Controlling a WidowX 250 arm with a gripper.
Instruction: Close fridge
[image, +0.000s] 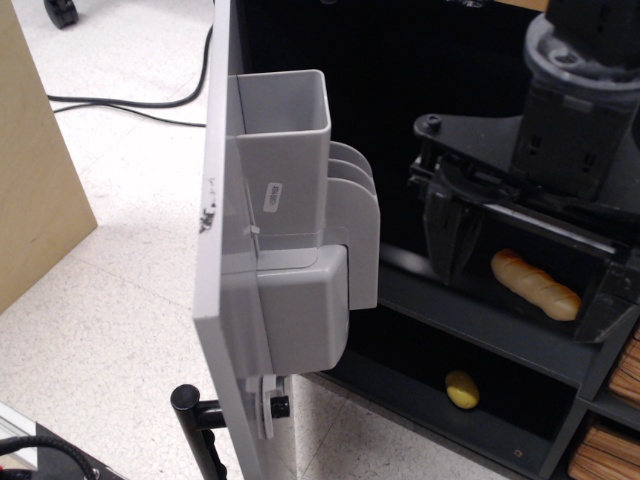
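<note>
Fridge door of smooth light-grey plastic (235, 300) is standing wide open before me, boxy grey bins sticking out. My black metal gripper (450, 240) is hanging inside the dark cabinet, above a bread roll (535, 285); fingers are wide apart.

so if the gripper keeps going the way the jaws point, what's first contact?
The gripper points down at the black fridge shelf just below its tips, so the shelf is likely first contact. The bread roll lies to one side, and the grey door bins are off that line. Depth is unclear from this single view.
</note>
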